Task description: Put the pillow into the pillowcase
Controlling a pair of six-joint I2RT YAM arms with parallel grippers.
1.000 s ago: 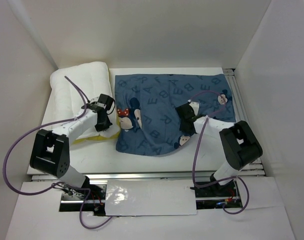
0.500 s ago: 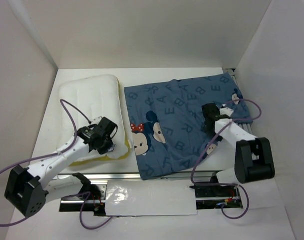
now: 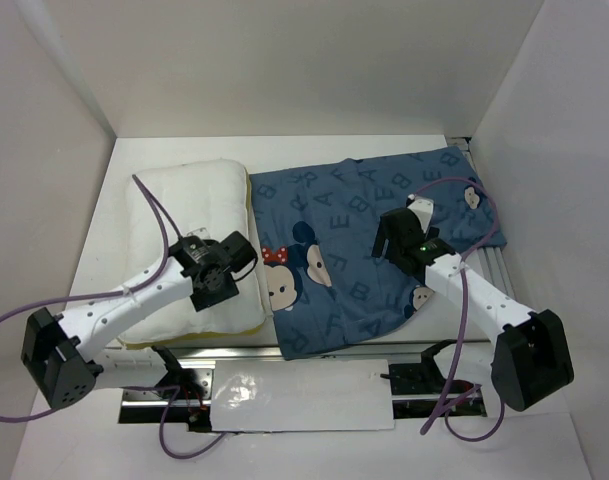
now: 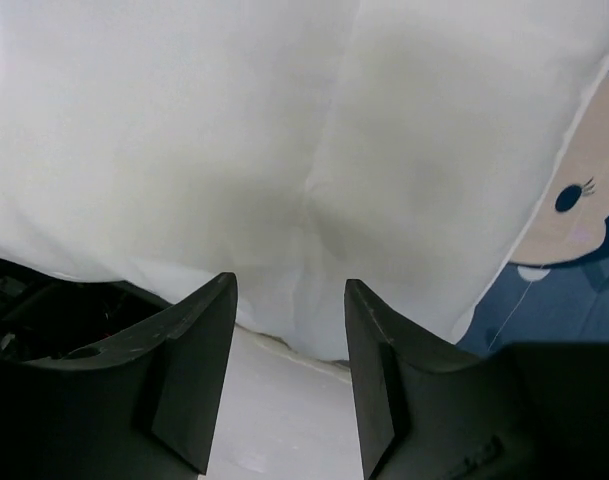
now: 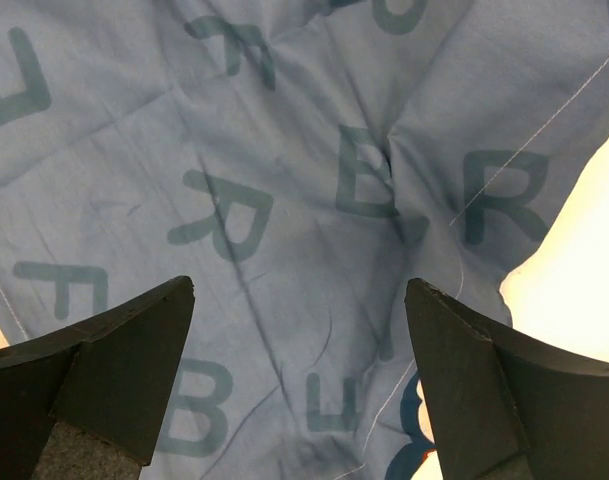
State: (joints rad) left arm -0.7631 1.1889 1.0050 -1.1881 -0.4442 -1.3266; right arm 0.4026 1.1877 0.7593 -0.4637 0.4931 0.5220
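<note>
Pillow [image 3: 189, 200] sits left on tabletop [image 3: 314, 148], not yet in pillowcase [image 3: 354, 210] lying flat just to its right. We see left end effector [image 4: 289, 300] & right end effector [image 5: 299, 290] open, w/ nothing held. Whole insertion left.

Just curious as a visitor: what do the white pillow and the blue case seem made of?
The pillow looks like matte white fabric over soft stuffing: it bulges and dimples at seams. The pillowcase looks like thin, matte woven cloth, perhaps cotton: it creases finely and lies flat.
</note>
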